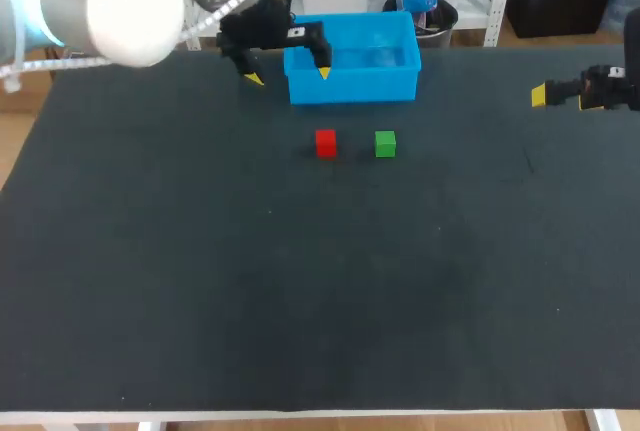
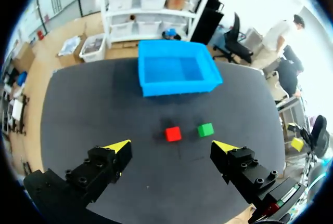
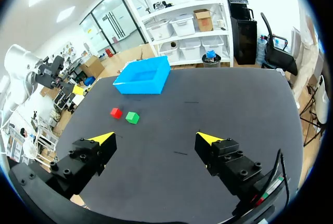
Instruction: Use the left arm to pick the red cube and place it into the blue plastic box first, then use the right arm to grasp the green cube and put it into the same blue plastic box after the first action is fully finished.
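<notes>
On black table (image 1: 150,281), blue box (image 1: 352,87)

place: robot lab | signs: left arm (image 1: 110,1), right arm (image 1: 612,88), black-topped table (image 1: 200,281)

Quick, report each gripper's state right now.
Left gripper: open, holding nothing.
Right gripper: open, holding nothing.

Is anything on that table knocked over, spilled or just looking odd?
Nothing stands out. The red cube and green cube sit flat, side by side but apart, on the table in front of the blue box, which stands upright and looks empty.
</notes>
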Robot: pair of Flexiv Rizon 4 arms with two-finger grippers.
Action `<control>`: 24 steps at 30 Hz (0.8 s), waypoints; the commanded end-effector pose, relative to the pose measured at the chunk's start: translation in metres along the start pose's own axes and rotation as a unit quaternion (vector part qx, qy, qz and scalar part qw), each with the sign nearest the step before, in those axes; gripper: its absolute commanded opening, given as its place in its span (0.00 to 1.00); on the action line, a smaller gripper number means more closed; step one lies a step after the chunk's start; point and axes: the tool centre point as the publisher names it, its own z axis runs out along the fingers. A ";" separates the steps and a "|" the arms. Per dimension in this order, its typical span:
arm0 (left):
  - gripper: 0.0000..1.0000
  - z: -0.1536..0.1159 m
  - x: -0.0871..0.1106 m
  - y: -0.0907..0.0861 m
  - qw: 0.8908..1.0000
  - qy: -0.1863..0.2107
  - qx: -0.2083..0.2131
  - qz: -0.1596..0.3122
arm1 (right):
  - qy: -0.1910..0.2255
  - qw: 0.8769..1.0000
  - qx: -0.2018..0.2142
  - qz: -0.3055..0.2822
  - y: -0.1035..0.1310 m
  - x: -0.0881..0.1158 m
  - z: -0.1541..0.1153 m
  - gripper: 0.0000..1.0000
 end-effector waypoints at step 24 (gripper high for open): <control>1.00 0.013 -0.009 -0.014 0.999 0.032 -0.038 0.003 | 0.000 1.000 0.000 0.000 0.000 0.000 0.000 1.00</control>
